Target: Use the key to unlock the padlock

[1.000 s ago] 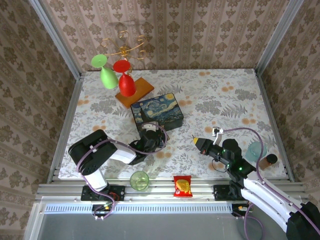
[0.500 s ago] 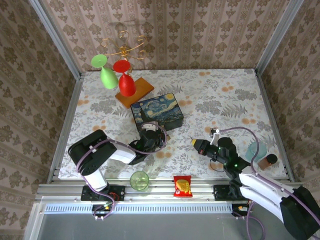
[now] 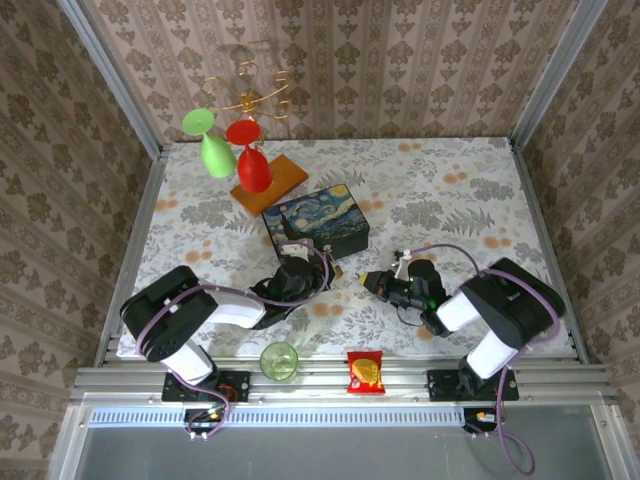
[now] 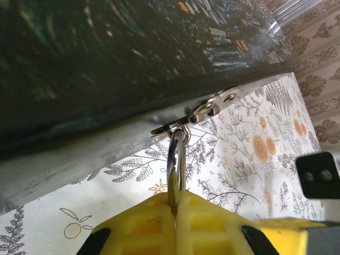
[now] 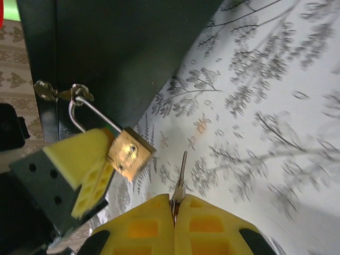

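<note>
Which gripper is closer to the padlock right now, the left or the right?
Left. The left gripper is clamped on the padlock, which hangs from the hasp of the box. The right gripper holds the key beside the padlock, not touching it.

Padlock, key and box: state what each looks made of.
Padlock: brass-like metal body, yellow with a dull sheen; shackle bright silvery steel, probably. Key: thin grey metal, slightly shiny. Box: painted, glossy surface; material underneath unclear.
</note>
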{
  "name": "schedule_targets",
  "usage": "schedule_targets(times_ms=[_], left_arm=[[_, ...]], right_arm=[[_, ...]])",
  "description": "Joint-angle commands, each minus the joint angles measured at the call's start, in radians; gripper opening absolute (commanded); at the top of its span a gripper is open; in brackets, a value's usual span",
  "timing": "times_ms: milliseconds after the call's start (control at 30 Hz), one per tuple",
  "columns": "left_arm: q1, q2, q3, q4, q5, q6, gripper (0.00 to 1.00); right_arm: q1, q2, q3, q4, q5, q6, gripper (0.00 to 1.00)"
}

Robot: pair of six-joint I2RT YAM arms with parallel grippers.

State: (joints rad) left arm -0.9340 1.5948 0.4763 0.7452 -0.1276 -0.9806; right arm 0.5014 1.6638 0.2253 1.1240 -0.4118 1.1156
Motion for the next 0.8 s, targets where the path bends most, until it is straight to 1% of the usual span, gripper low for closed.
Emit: schedule_targets(times_ms=[0, 167, 267, 433, 667, 767], left_arm=[[0.011, -0.023, -0.023, 0.045, -0.012, -0.016, 0.0], [0.024, 0.04, -0.075, 0.254, 0.017, -0.131, 0.0], [0.023, 0.063, -0.061, 0.294, 0.031, -0.167, 0.0], [0.024, 0.083, -0.081, 0.364, 0.016, -0.222, 0.0], [0.037, 0.143, -0.095, 0.514, 0.023, -0.318, 0.0], [0.037, 0.175, -0.094, 0.539, 0.022, -0.346, 0.0]], right_arm=[[0.023, 0.057, 0.038, 0.192, -0.061, 0.034, 0.0], [0.044, 0.11, 0.05, 0.195, -0.068, 0.026, 0.0], [0.052, 0.132, 0.054, 0.198, -0.073, 0.024, 0.0], [0.053, 0.067, 0.026, 0.195, -0.058, 0.023, 0.0], [0.053, 0.055, 0.019, 0.197, -0.046, 0.039, 0.0], [0.054, 0.043, 0.013, 0.197, -0.037, 0.045, 0.0]])
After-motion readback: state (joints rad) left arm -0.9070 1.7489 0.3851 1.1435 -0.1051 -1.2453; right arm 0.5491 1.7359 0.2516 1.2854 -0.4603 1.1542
